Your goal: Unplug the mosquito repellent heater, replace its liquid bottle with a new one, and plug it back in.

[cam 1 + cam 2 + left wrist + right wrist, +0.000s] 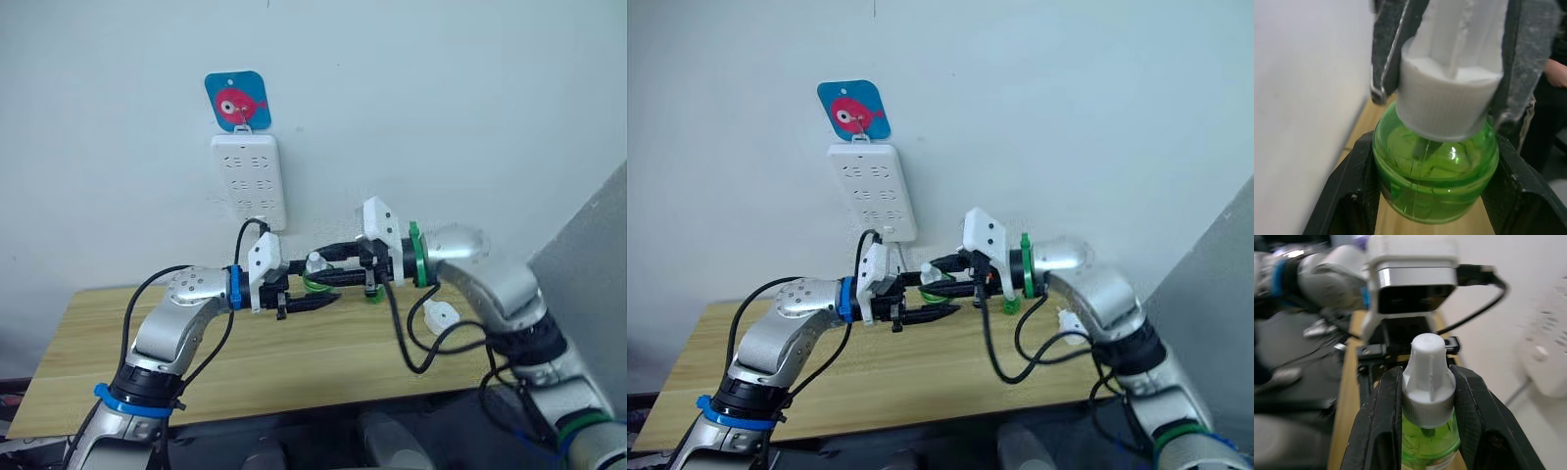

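A green liquid bottle (pixel 1436 171) with a white ribbed cap (pixel 1428 377) hangs above the table between both grippers. My left gripper (pixel 318 291) is shut on its green body. My right gripper (pixel 318 262) is shut on the white cap, coming in from the opposite side. The mosquito repellent heater (pixel 441 315), small and white, lies on the table under my right forearm, apart from both grippers. Another small green thing (pixel 373 295) stands on the table just behind my right gripper, partly hidden.
A white multi-socket power strip (pixel 248 181) hangs on the wall below a blue fish hook (pixel 238 100), above and behind my left gripper. The wooden table (pixel 294 362) runs along the wall. A grey panel (pixel 588 245) stands at the right.
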Tool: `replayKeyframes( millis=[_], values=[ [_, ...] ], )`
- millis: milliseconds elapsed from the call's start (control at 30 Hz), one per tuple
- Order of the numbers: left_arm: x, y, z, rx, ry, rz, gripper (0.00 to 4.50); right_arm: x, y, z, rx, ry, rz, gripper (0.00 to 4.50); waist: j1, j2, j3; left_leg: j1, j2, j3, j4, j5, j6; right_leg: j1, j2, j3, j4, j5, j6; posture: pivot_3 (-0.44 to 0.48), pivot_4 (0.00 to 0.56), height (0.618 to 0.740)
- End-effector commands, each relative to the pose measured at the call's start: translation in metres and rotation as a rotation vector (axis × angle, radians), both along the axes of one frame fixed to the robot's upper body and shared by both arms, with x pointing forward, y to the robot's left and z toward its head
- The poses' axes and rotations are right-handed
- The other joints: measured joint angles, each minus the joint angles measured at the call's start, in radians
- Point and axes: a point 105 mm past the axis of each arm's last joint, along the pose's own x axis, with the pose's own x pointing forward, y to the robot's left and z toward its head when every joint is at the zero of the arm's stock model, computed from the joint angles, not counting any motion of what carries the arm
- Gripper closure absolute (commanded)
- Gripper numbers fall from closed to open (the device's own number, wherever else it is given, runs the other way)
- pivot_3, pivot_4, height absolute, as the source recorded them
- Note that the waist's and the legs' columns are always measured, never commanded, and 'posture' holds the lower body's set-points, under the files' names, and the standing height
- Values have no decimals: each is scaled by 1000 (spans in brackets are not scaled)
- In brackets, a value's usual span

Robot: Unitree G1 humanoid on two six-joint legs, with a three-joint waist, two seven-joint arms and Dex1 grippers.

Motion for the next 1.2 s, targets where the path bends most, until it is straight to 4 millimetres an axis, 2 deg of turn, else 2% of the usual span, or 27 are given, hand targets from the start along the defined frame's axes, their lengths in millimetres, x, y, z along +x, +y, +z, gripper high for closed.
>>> replayKeyframes(
  millis=[33,67,200,267,400,467,567,700,833,967,1100,1200],
  values=[
    [5,10,12,-14,-50,47,2180,-18,-1,-3,-44,58,166,3430,2,0,0,0,0,0,0,0,0,0,0,0,0,0,0,-159,53,740],
    [5,10,13,-18,-53,48,2180,-17,-1,-1,-30,65,165,3430,3,0,0,0,0,0,0,0,0,0,0,0,0,0,0,-157,51,740],
    [3,9,14,-41,-54,62,2180,-7,-2,5,12,34,89,2052,4,0,0,0,0,0,0,0,0,0,0,0,0,0,0,-163,49,740],
    [4,9,14,-57,-49,77,2180,1,-6,8,42,-3,-3,1303,4,0,0,0,0,0,0,0,0,0,0,0,0,0,0,-172,47,740],
    [10,9,15,-95,-38,129,2180,-4,-21,11,107,-16,-119,1303,8,0,0,-1,0,0,0,0,0,0,-1,0,0,0,0,-179,49,740],
    [13,10,14,-105,-39,143,2180,-8,-23,12,150,-25,-187,1303,7,0,0,-2,-1,0,0,0,0,0,-1,0,-1,0,0,-192,51,740],
    [14,8,13,-108,-40,144,2180,-8,-17,13,224,-46,-299,1303,0,0,0,-1,0,0,0,0,0,0,-1,0,0,0,0,-203,48,740],
    [15,5,13,-110,-41,134,2180,-11,1,12,281,-33,-367,1303,-14,1,-1,0,1,0,0,0,0,-1,1,1,2,0,0,-213,45,740],
    [15,3,13,-107,-45,121,2180,0,11,10,285,-58,-443,1303,-20,1,-1,-1,1,0,0,0,0,-1,1,1,1,0,0,-210,42,740],
    [15,1,14,-105,-51,115,2180,4,14,13,294,-63,-445,1303,-19,1,-1,-1,0,0,0,0,0,-1,1,1,0,0,0,-205,40,740],
    [13,2,13,-103,-55,114,2180,10,9,11,269,-58,-453,1303,-19,1,-1,-1,0,0,0,0,0,-1,1,1,0,0,0,-197,39,740],
    [13,3,13,-105,-55,123,2180,14,-7,12,239,-58,-456,1303,-19,1,-1,-1,0,0,0,0,0,-1,1,1,0,0,0,-193,40,740]
  ],
)
